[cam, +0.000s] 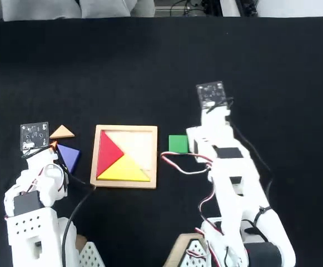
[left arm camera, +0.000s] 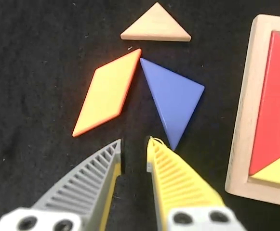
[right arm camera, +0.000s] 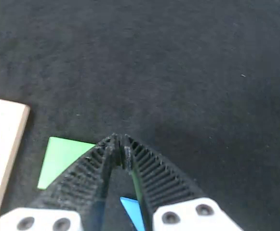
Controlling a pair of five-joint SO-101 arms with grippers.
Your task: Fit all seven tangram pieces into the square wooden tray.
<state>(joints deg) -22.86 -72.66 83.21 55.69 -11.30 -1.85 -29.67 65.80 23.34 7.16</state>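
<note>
Red triangle (cam: pixel 108 153), yellow triangle (cam: pixel 125 169) sitting in tray (cam: pixel 125 128), rest lying on tabletop (cam: pixel 150 67); left fingers (left arm camera: pixel 178 178) hanging slightly parted, empty; right fingers (right arm camera: pixel 154 178) resting shut, empty.

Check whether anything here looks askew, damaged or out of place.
Nothing stands out. The red triangle and yellow triangle sit flat in the tray; the green square, tan triangle, orange parallelogram and blue triangle lie flat on the black cloth, undamaged.
</note>
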